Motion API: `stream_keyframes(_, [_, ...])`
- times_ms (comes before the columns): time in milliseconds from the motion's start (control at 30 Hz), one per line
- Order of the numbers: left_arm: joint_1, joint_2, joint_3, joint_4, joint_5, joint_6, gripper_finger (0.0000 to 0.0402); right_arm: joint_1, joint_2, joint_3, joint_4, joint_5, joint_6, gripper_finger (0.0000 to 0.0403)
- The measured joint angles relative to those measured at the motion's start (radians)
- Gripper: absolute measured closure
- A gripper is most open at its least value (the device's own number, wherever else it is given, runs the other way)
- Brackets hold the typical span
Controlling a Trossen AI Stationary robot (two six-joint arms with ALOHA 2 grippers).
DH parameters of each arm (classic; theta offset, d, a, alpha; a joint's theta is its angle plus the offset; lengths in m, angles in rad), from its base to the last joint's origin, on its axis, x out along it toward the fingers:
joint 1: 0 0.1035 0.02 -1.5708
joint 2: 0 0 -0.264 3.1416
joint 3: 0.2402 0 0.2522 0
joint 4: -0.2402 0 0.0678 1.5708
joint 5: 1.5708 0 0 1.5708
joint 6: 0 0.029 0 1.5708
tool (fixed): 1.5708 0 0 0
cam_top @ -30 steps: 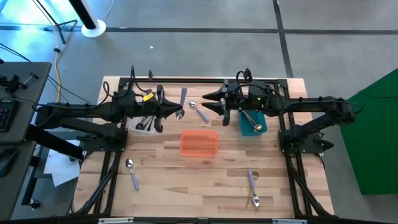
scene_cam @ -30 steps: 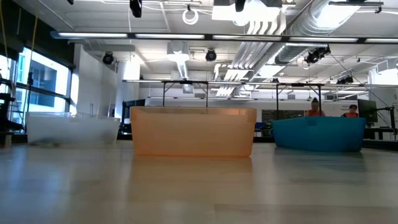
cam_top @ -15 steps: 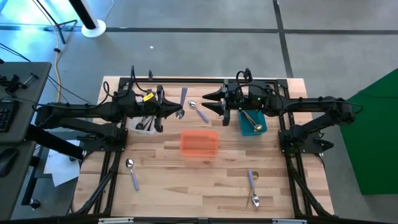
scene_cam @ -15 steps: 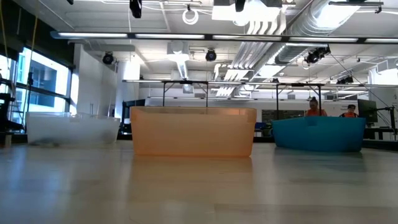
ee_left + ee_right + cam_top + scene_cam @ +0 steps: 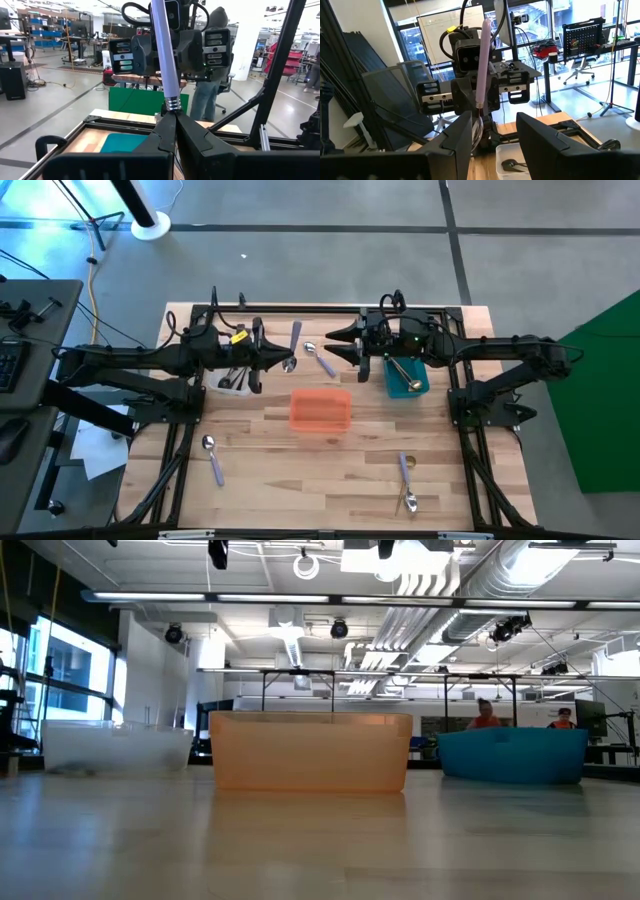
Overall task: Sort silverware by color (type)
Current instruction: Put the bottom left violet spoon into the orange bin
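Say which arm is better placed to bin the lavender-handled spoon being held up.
Left, probably. The left gripper is shut on the lavender-handled spoon, close to the orange bin. The right gripper is open and holds nothing.

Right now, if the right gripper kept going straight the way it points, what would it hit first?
The right gripper, open, faces the left gripper, which is shut on a lavender-handled spoon. It would probably meet that spoon's handle first, though depth is hard to judge.

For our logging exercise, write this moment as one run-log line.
left gripper: shut on lavender-handled spoon | right gripper: open, facing that spoon, not touching it
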Motion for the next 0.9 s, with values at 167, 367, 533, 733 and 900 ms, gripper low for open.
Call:
stream_keyframes(167, [0.000, 0.000, 0.000, -0.002, 0.000, 0.001, 0.0402, 0.000, 0.000, 0.000, 0.000, 0.000, 0.000, 0.0263])
stream_keyframes(367, [0.000, 0.000, 0.000, -0.003, 0.000, 0.001, 0.0402, 0.000, 0.000, 0.000, 0.000, 0.000, 0.001, 0.0263])
stream_keyframes(533, [0.000, 0.001, 0.000, -0.004, 0.000, 0.001, 0.0402, 0.000, -0.011, 0.000, 0.000, 0.000, -0.003, 0.0263])
stream_keyframes(733, [0.000, 0.057, 0.024, -0.059, 0.011, 0.001, 0.0402, -0.019, -0.079, 0.000, -0.018, 0.000, -0.034, 0.0263])
stream_keyframes(900, [-0.001, 0.189, 0.133, -0.199, 0.054, 0.020, 0.0402, -0.042, -0.131, 0.000, -0.076, 0.001, -0.034, 0.0263])
